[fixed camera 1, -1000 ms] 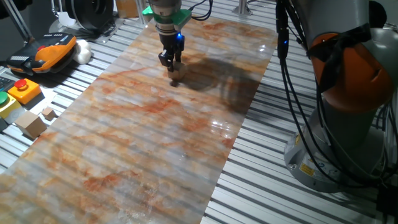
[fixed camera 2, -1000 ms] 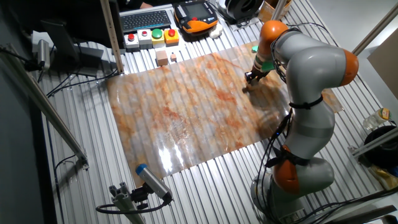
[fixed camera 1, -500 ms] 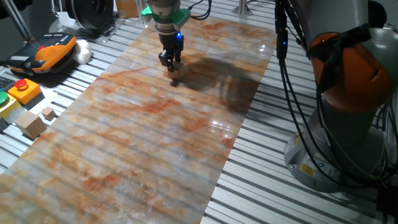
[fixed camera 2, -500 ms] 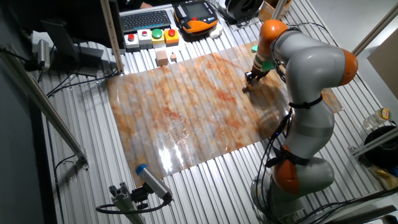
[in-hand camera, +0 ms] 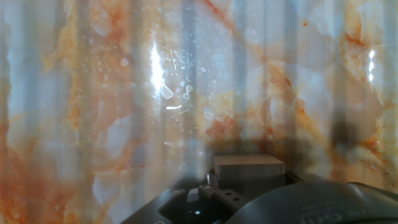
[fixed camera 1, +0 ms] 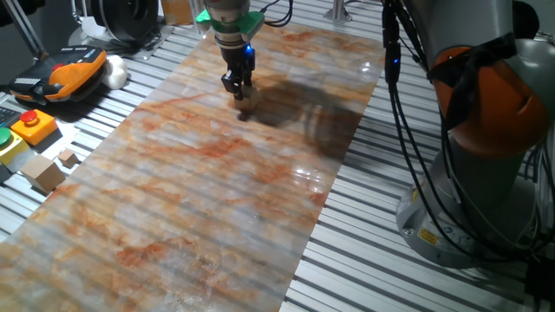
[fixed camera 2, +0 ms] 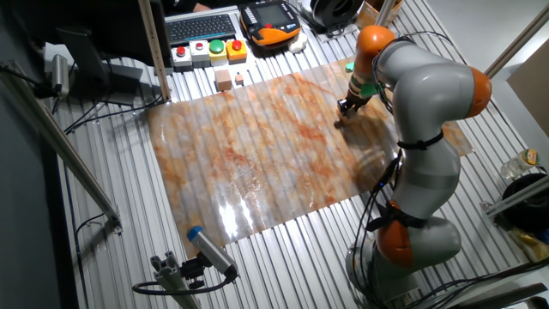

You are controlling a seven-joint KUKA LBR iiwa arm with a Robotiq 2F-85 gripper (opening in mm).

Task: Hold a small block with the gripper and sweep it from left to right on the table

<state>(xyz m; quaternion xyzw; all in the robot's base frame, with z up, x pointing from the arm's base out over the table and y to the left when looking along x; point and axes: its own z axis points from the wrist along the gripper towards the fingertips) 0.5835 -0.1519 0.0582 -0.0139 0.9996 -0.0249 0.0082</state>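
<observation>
One block matters here: the small block (fixed camera 1: 245, 99) is pinched between the fingers of the gripper (fixed camera 1: 239, 90), jaws pressed onto its sides, and it is held a little above the table (fixed camera 1: 199, 217) surface.

Left to right in one fixed view: orange pendant (fixed camera 1: 62, 68) and button box (fixed camera 1: 33, 125) off the left edge, with the larger wooden block (fixed camera 1: 42, 173) and a tiny cube (fixed camera 1: 67, 158) just beside that edge on the slats; then the gripper with the block near the far end of the sheet, roughly mid-width; then the arm base (fixed camera 1: 486, 130) off the right edge.

The other fixed view agrees: gripper (fixed camera 2: 345, 106) low over the sheet near that same end, roughly mid-width.

Hand view: block (in-hand camera: 248, 167) top face visible at the fingers, marbled surface close behind it.

Progress, my read: grasp done, block still held above the surface. Whether the sweep has started I can't tell from these frames. Lots of open sheet left along its length, so the stroke itself looks mostly or wholly still to do, then release.
</observation>
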